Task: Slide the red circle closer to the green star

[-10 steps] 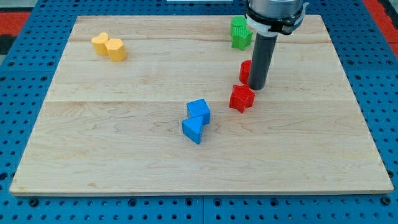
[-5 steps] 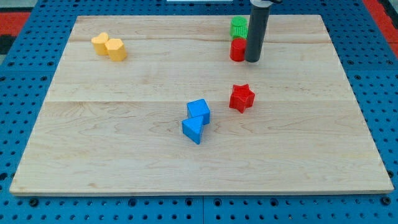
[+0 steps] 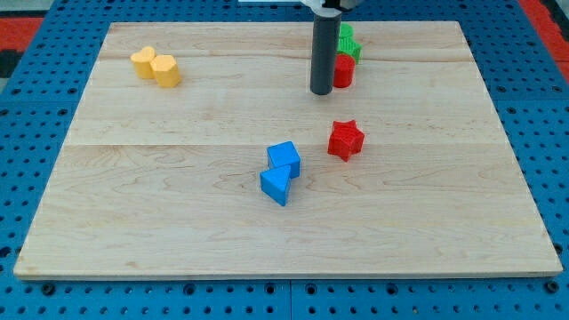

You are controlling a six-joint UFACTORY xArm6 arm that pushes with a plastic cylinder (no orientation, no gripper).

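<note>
The red circle [image 3: 343, 69] stands near the view's top, right of centre, touching the green star [image 3: 346, 42] just above it. My tip [image 3: 321, 91] rests on the board just left of the red circle, at its lower left edge. The rod hides the left parts of both blocks.
A red star [image 3: 345, 140] lies below the red circle. Two blue blocks [image 3: 282, 172] touch each other near the middle. Two yellow blocks [image 3: 156, 68] sit together at the view's upper left. The wooden board [image 3: 178, 222] lies on a blue pegboard.
The red circle was pushed up the view until it met the green star. My tip then moved from the circle's right side to its left side.
</note>
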